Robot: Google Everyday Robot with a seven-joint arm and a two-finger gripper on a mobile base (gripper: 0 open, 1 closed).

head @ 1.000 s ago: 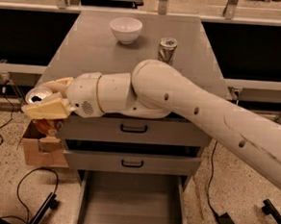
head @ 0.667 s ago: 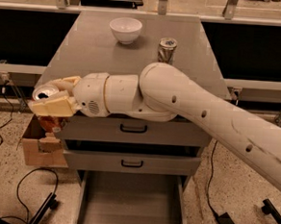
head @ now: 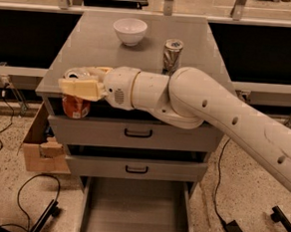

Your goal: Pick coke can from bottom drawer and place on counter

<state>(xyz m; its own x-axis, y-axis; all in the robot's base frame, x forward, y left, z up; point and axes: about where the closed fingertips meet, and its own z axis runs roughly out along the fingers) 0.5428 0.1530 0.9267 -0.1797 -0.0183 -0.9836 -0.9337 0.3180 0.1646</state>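
Grey worktop (head: 91,39) is carrying a white bowl (head: 130,30) and a dented silver can (head: 172,55); below, the bottom drawer (head: 136,212) is standing pulled out. Arm stretching leftward, the claw (head: 80,87) is clamping the coke can (head: 75,106) just off the worktop's front left corner.

Dim, warm yellowish indoor light, apparently from overhead. The tabletop (head: 90,49) is evenly lit, with no hard glare. The bowl (head: 130,31) near the rear edge throws a soft shadow to its front right. The arm (head: 211,107) shades the front edge. The hand (head: 72,81) at the front-left corner, clamped round the coke can (head: 75,107), catches light on top, while the can body below is darker. The bottom drawer (head: 136,212) floor is flat grey. Both sides are black.
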